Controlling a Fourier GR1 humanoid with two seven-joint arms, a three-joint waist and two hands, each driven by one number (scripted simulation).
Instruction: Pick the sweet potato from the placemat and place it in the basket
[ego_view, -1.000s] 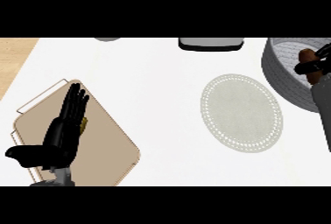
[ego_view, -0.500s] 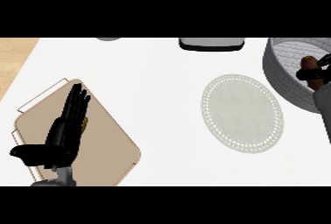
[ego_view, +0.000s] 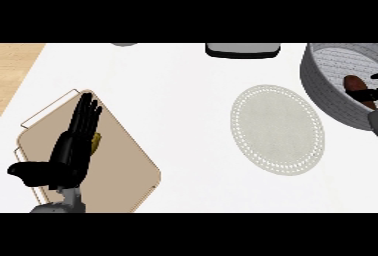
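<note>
No brand, label or writing can be read on anything in view.

The sweet potato (ego_view: 357, 85) lies inside the grey basket (ego_view: 325, 90) at the right edge of the white desk (ego_view: 177, 95), reddish-brown against the basket's pale floor. Just below it, at the frame's very edge, a few dark fingers of the right hand (ego_view: 369, 96) show over the basket; whether they are curled on the sweet potato or apart from it cannot be told. The round grey placemat (ego_view: 277, 129) sits just left of the basket with nothing on it.

The left hand (ego_view: 72, 150) rests open at the lower left, fingers straight and pointing up, thumb out to the side, holding nothing. It lies over a tan tray (ego_view: 125, 165), and a small yellowish thing (ego_view: 95, 142) peeks out beside its fingers.

Compared with half a second ago, the right hand has drawn further toward the right edge, so less of it shows, and more of the sweet potato is exposed in the basket. The left hand, placemat and tray are unchanged.
</note>
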